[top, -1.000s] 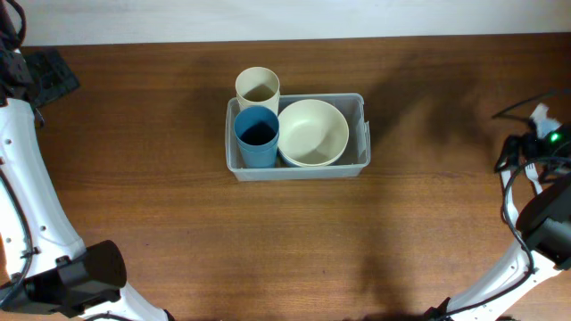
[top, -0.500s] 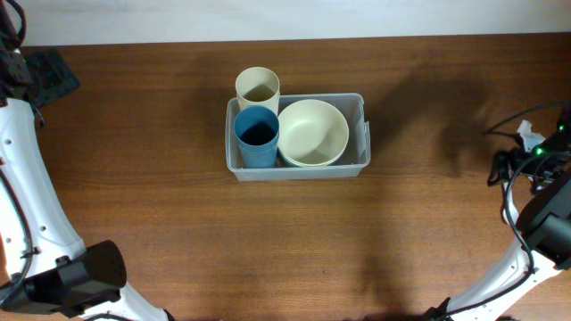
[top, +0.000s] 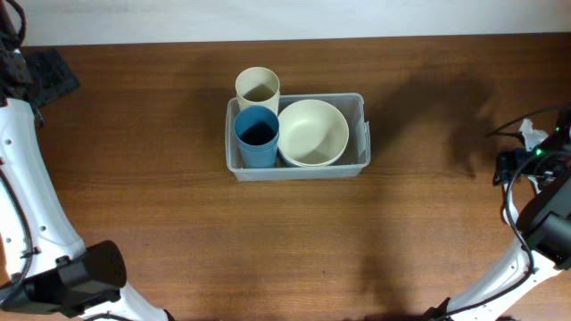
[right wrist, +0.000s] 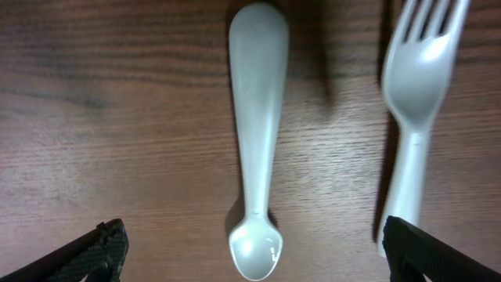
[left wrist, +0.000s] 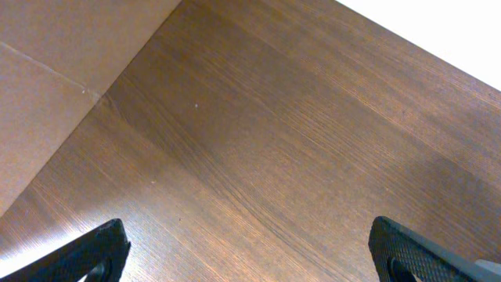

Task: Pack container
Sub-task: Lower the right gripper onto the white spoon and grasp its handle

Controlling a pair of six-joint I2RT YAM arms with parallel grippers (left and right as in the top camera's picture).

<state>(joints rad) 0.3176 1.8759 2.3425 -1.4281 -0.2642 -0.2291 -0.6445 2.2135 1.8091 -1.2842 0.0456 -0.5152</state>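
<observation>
Container (top: 294,171) sits mid-table, well apart to the left of the right gripper (right wrist: 252,244). That gripper — jaws spread wide, empty — hovers over the spoon (right wrist: 257,117), whose long axis runs between the jaws. Left gripper (left wrist: 250,254), likewise spread and empty, faces bare table (left wrist: 235,141).

Grey container (top: 299,170), blue cup (top: 257,136), cream bowl (top: 313,132)

Brown wood-grain table (left wrist: 258,133) fills the view; the black jaws of the left gripper (left wrist: 250,254) stand wide apart at the bottom corners.
</observation>
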